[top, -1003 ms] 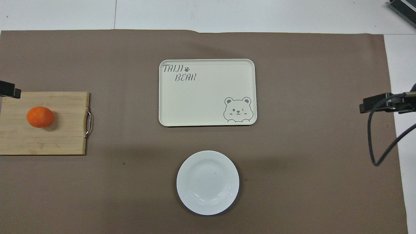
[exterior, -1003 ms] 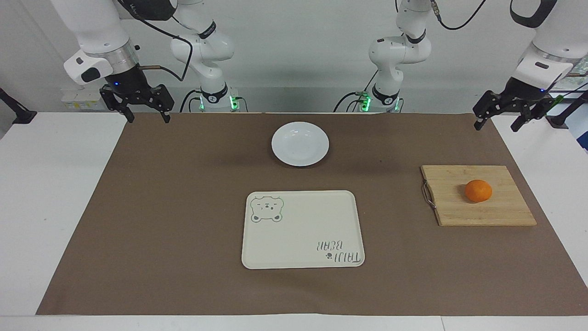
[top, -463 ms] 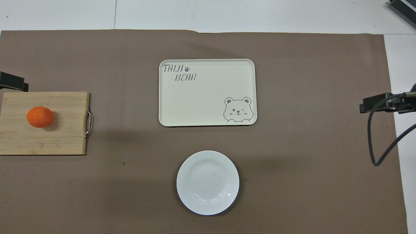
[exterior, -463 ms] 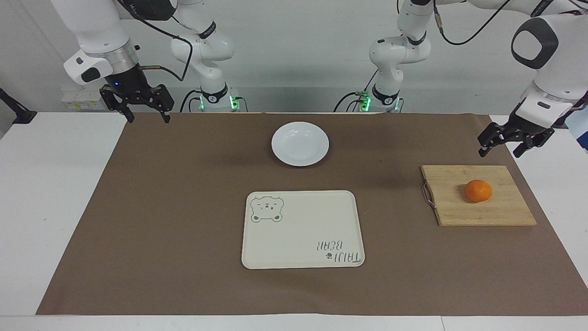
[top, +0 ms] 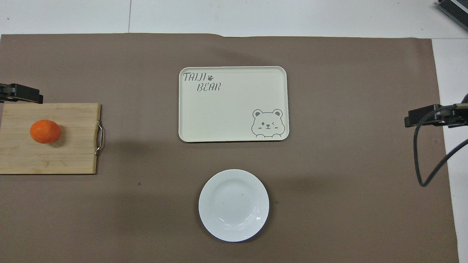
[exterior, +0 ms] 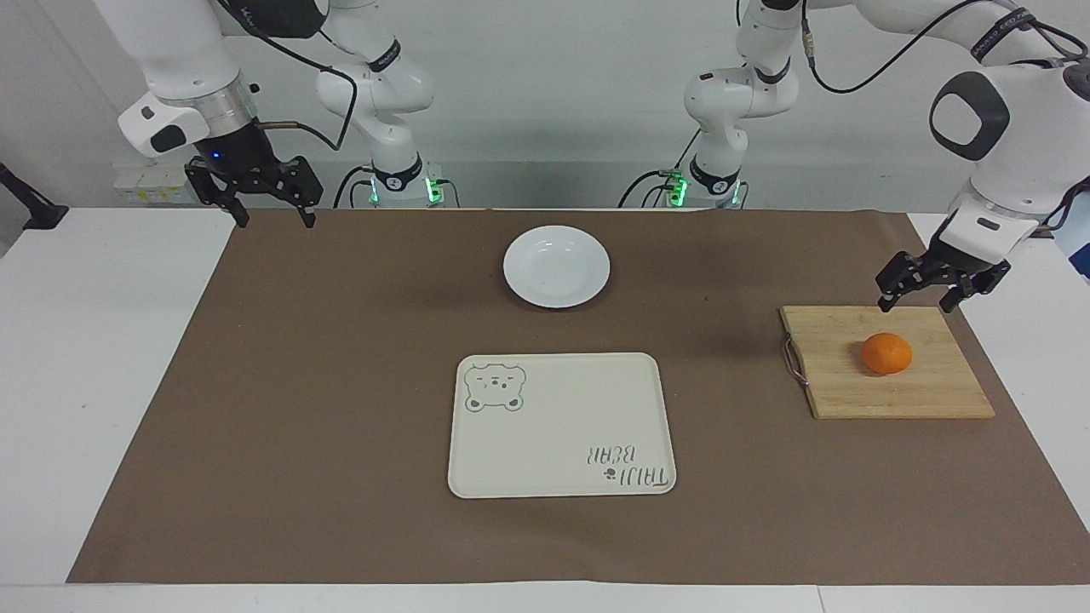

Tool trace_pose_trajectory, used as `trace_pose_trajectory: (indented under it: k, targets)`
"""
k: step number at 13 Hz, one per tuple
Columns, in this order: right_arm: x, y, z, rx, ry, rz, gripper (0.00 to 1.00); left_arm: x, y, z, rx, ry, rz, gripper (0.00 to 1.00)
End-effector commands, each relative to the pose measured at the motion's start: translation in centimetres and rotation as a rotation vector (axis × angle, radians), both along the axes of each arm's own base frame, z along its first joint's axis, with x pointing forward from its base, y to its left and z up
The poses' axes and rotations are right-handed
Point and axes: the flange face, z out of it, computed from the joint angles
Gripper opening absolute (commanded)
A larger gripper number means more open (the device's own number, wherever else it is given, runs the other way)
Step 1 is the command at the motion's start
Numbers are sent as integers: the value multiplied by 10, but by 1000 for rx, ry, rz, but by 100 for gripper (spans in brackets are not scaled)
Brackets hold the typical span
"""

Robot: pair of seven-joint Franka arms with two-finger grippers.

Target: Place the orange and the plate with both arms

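While the left gripper hangs spread and empty over the cutting board, the orange lies on it at 3 o'clock in the facing view. The right gripper waits spread at 10, the plate at 12. Overhead, the orange sits at 9, the plate at 6.

A brown mat covers most of the white table. On it lie a cream bear tray mid-table and a wooden board toward the left arm's end.
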Motion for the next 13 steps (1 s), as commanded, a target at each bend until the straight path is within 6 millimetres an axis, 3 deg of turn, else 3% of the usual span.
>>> trace_pose_trajectory:
  k: [1,7,9,13]
  targets:
    - [-1,-1,0,-7,1,-20,100,3,18,-16,12,-11,10,100]
    - [-1,-1,0,-7,-1,-20,100,-6,50,-78,16,-1,16,100]
    - [-1,-1,0,-7,-1,-20,100,-5,71,-107,12,29,12,100]
    - [-1,-1,0,-7,-1,-20,100,-3,67,-134,14,18,13,100]
